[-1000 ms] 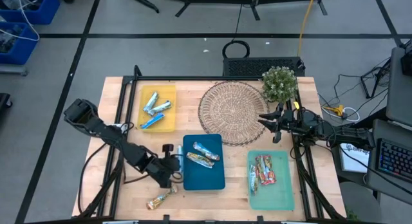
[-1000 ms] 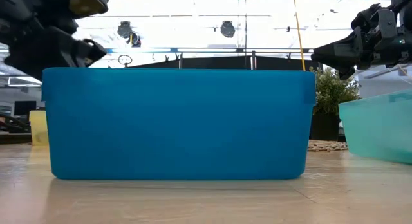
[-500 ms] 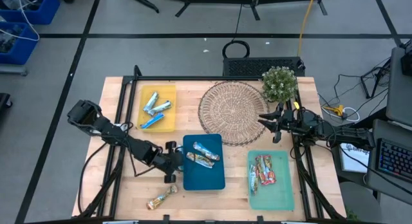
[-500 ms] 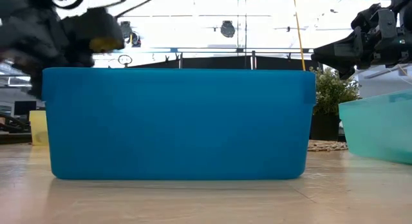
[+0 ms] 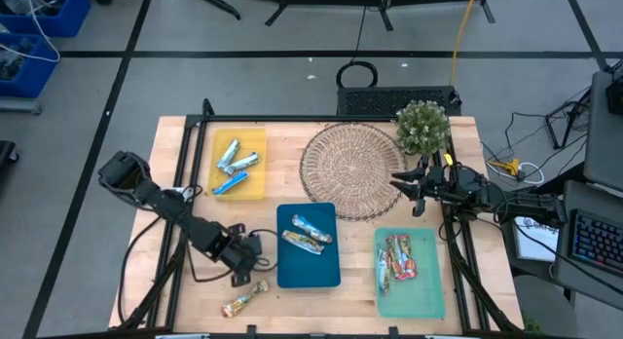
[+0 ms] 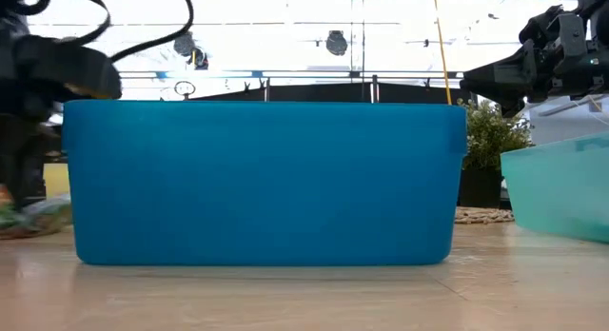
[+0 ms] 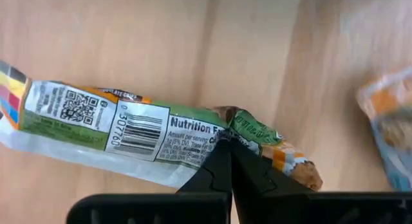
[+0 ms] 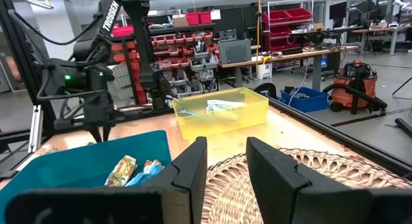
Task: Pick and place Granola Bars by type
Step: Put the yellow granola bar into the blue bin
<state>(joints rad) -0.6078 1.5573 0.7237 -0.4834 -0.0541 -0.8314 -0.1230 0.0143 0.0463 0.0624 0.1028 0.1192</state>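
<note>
A tan-and-green wrapped granola bar [image 7: 129, 130] lies flat on the wooden table near its front left [image 5: 243, 300]. My left gripper [image 7: 228, 145] points down behind the bar with its fingers shut [image 5: 243, 277] on a second bar. More bars lie in three trays: blue-and-silver ones in the yellow tray [image 5: 238, 164], a tan one and a blue one in the blue tray [image 5: 308, 271] and red ones in the teal tray [image 5: 409, 295]. My right gripper [image 5: 399, 183] waits open at the table's right, level, with nothing between its fingers [image 8: 225, 163]. My left gripper comes from above, its shut fingertips [image 7: 225, 153] pinching the second bar nearer one end, beside a crease in the wrapper. The tips touch the wrapper. The second bar is held just over the table.
The blue tray's left wall [image 6: 257, 179] stands just right of my left gripper. A round woven mat [image 5: 350, 170] and a small potted plant [image 5: 422, 127] sit at the back. Bare wood lies left of the loose bar.
My left gripper has gone from the blue tray's left wall to the left and down, and has turned and tipped until it points down behind the loose bar, with another bar in its fingers. Its fingers have stayed shut. The held bar has moved left and down with the gripper.
</note>
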